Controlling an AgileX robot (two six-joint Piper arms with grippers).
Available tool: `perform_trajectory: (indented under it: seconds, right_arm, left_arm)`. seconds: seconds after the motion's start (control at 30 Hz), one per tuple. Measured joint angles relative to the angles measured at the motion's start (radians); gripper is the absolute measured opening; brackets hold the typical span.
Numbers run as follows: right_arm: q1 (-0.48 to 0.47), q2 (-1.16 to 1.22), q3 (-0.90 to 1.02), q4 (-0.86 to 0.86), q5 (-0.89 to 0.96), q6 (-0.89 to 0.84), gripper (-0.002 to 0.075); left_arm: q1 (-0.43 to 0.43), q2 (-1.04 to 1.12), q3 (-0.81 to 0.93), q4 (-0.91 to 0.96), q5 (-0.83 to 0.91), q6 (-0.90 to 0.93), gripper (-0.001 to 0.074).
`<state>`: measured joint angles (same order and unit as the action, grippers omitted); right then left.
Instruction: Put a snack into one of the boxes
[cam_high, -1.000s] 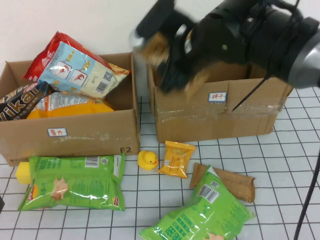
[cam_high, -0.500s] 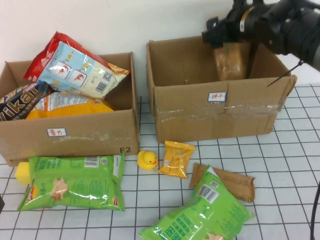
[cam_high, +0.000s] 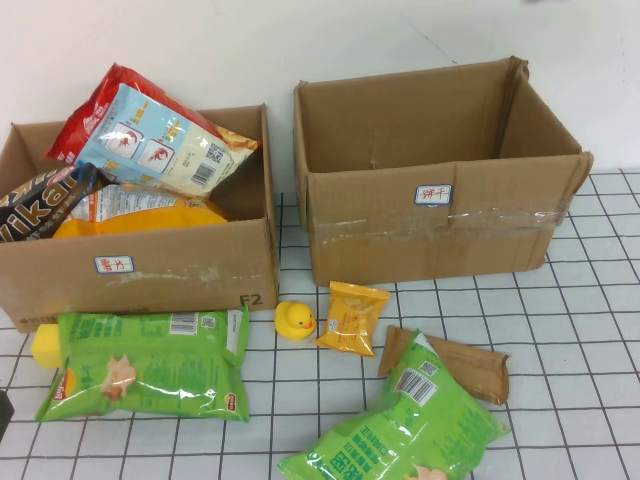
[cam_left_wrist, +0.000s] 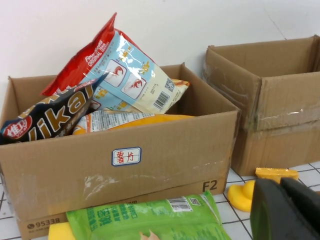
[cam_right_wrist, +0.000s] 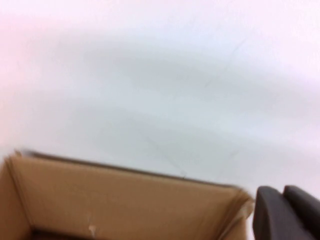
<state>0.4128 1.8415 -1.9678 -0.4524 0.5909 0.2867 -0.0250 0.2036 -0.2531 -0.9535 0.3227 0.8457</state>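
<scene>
The right cardboard box (cam_high: 440, 225) stands open at the back right; its front wall hides its floor and no snack shows inside. The left box (cam_high: 150, 265) is full of snack bags. A small orange packet (cam_high: 353, 317), a brown packet (cam_high: 470, 365) and a green bag (cam_high: 400, 425) lie on the table in front. My right gripper (cam_right_wrist: 282, 192) is shut and empty, above the far rim of the right box (cam_right_wrist: 125, 200), out of the high view. My left gripper (cam_left_wrist: 281, 186) is shut and empty, raised near the left box (cam_left_wrist: 125, 160).
A yellow rubber duck (cam_high: 296, 320) sits between the boxes' front edges and also shows in the left wrist view (cam_left_wrist: 240, 196). A second green bag (cam_high: 150, 362) lies in front of the left box. A white wall stands behind both boxes.
My right arm held a brown packet over the right box, then left the high view. That packet no longer shows. The left arm has not moved.
</scene>
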Motion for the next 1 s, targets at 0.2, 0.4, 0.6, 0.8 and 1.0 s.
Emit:
perform_trajectory:
  seconds: [0.2, 0.4, 0.6, 0.8, 1.0]
  right_arm:
    - [0.000, -0.253, 0.173, 0.110, -0.035, -0.068, 0.0003]
    - [0.000, -0.560, 0.572, 0.179, -0.241, -0.089, 0.0000]
    - [0.000, -0.857, 0.962, 0.190, -0.407, -0.129, 0.0000]
    - [0.000, -1.050, 1.191, 0.199, -0.441, -0.134, 0.0000]
    - [0.000, -1.174, 1.292, 0.200, -0.319, -0.132, 0.0000]
  left_arm:
    - [0.000, 0.000, 0.000, 0.000, 0.022, 0.004, -0.0001]
    - [0.000, 0.000, 0.000, 0.000, 0.042, 0.004, -0.0001]
    - [0.000, 0.000, 0.000, 0.000, 0.046, 0.004, -0.0001]
    - [0.000, 0.000, 0.000, 0.000, 0.047, 0.004, -0.0001]
    - [0.000, 0.000, 0.000, 0.000, 0.048, 0.006, -0.0001]
